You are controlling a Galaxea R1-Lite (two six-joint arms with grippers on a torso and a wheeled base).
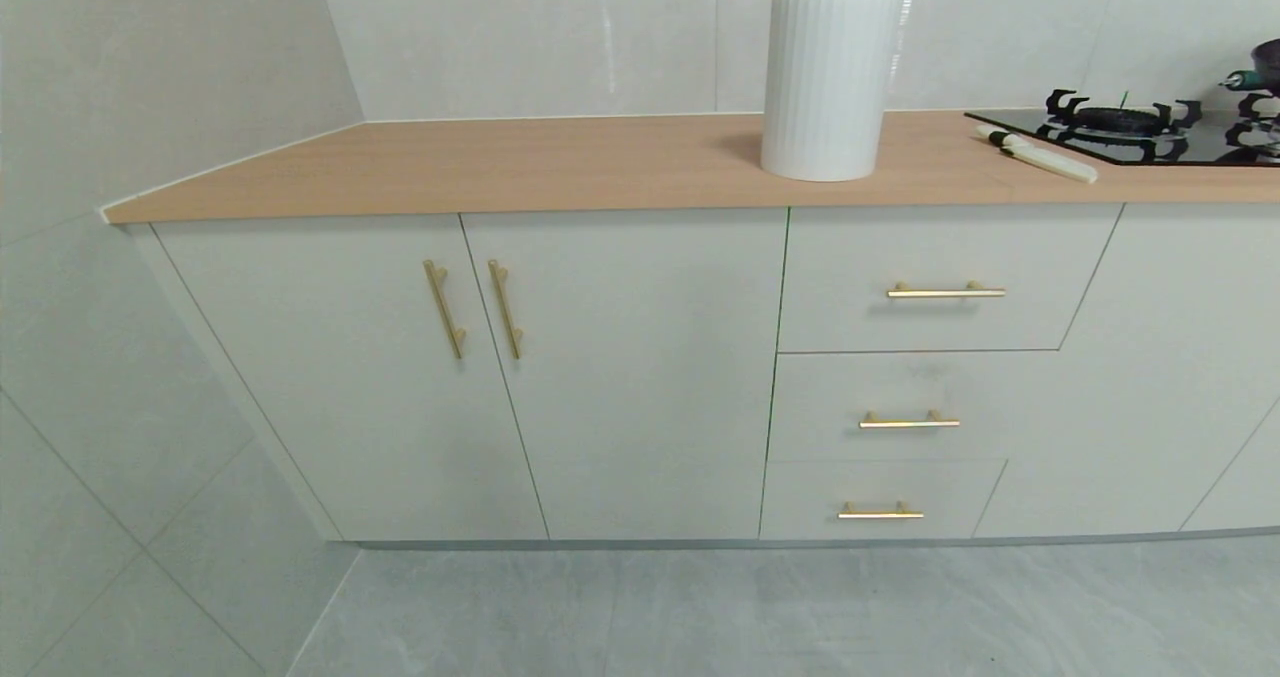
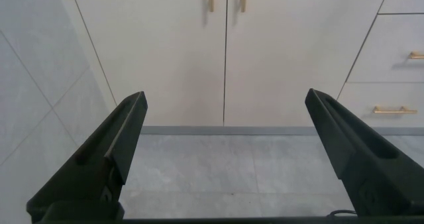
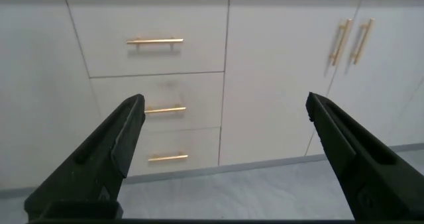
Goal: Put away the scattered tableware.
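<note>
A cream-handled knife (image 1: 1040, 155) lies on the wooden countertop (image 1: 500, 167) at the right, just in front of the stove. To its left a tall white ribbed holder (image 1: 825, 82) stands upright on the counter. My left gripper (image 2: 225, 97) is open and holds nothing; it hangs low, facing the double cabinet doors (image 2: 225, 52) and the floor. My right gripper (image 3: 225, 101) is also open and holds nothing, facing the stack of three drawers (image 3: 156, 71).
A black gas stove (image 1: 1130, 132) with pan supports fills the counter's far right. Below are double doors (image 1: 480, 307) and drawers with gold bar handles (image 1: 945, 291). A tiled wall closes the left side; grey floor tiles (image 1: 700, 607) lie in front.
</note>
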